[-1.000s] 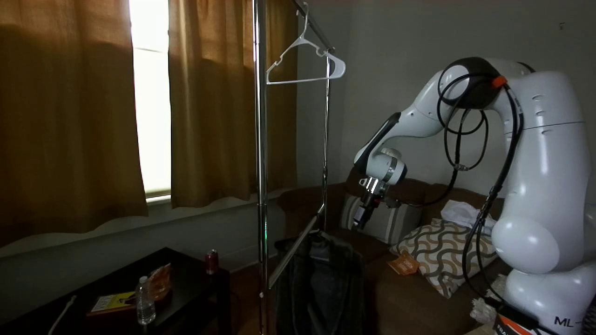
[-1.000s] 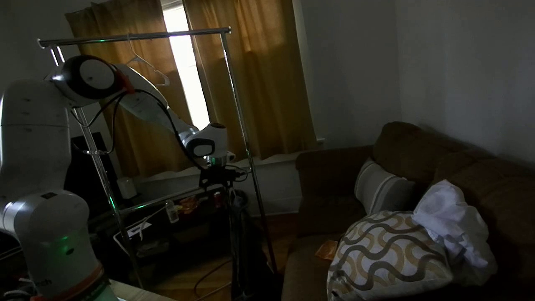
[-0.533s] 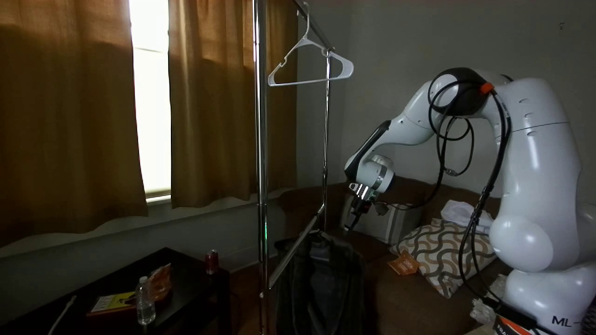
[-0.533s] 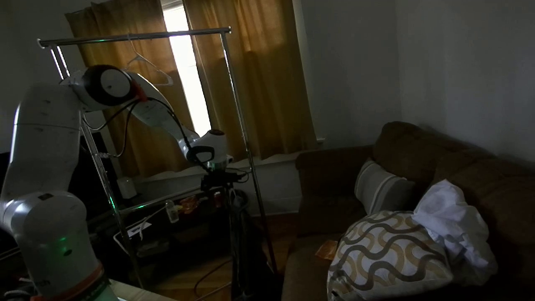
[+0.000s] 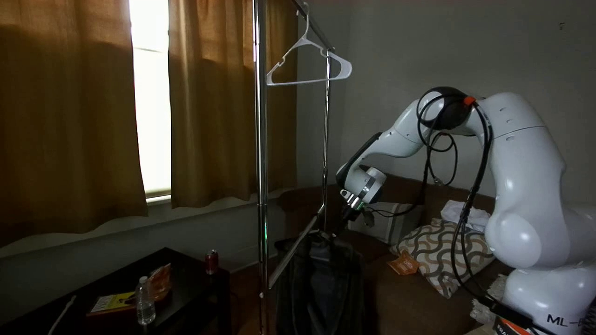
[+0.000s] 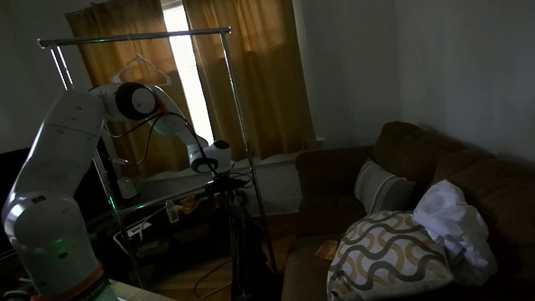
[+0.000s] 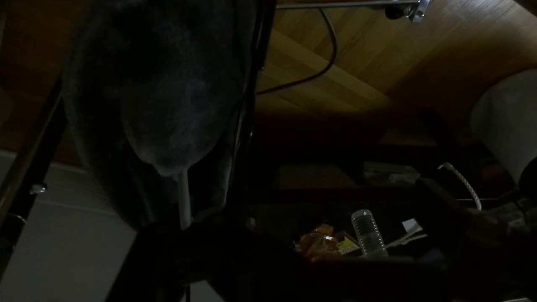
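Note:
My gripper (image 5: 342,224) points down at the top of a dark fleecy garment (image 5: 321,284); its fingers are dark and hard to make out. In an exterior view, the gripper (image 6: 230,193) is a dark shape over the garment (image 6: 248,246). In the wrist view, the garment (image 7: 168,105) hangs from a pale hanger neck (image 7: 183,199). This neck runs into the black gripper silhouette (image 7: 186,245); whether the fingers hold it cannot be told. A white hanger (image 5: 303,41) hangs bare on the top rail and shows in both exterior views (image 6: 139,57).
A chrome clothes rack (image 5: 261,163) stands between the arm and the curtained window. A black table (image 5: 195,265) bears a water bottle (image 5: 145,301), a red can (image 5: 212,262) and an orange bag (image 5: 160,281). A brown couch (image 6: 334,179) holds a patterned pillow (image 6: 388,251) and white cloth (image 6: 453,225).
The arm has leaned forward and lowered, bringing my gripper down and across to the top of the dark garment. The bare white hanger has swung slightly. The garment looks unmoved.

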